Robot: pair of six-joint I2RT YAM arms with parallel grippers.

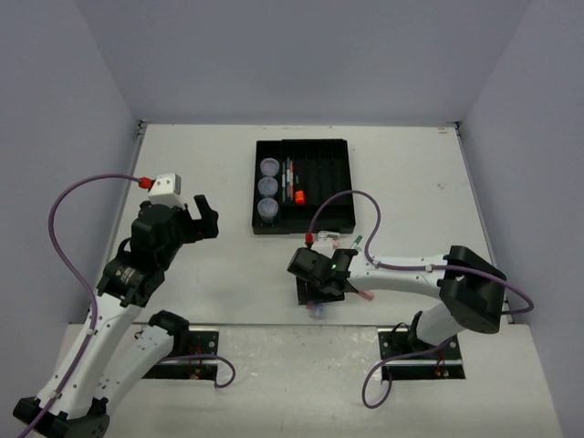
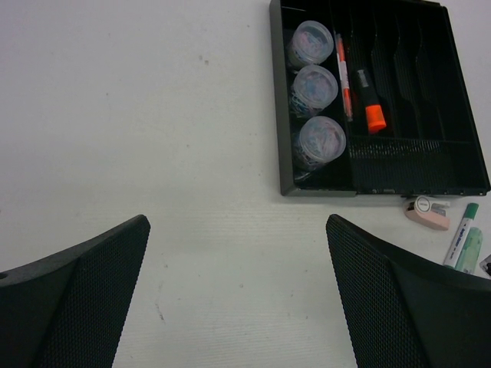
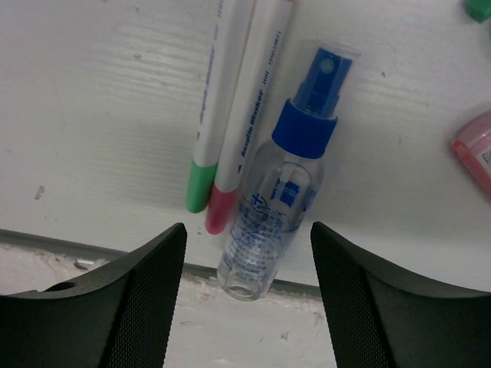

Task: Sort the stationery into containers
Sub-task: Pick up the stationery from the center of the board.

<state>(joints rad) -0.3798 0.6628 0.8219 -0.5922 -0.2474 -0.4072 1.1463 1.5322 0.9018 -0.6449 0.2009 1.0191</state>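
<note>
Markers [image 3: 253, 92] parallel, coloured ends perhaps nearward.

A: How is the light?
B: Bright and even, from overhead. The table [image 1: 210, 182] comes out near white, and the walls look tinted lilac.
A: Shadows?
B: Only soft ones, by the table's near edge, left of the markers [image 3: 249, 115] and the spray bottle [image 3: 276, 207].
A: Glare, blur?
B: A faint sheen on the pots [image 2: 314, 88] — the tray [image 2: 278, 100] is so dark its slots lose detail. Not all three views are fully sharp.
</note>
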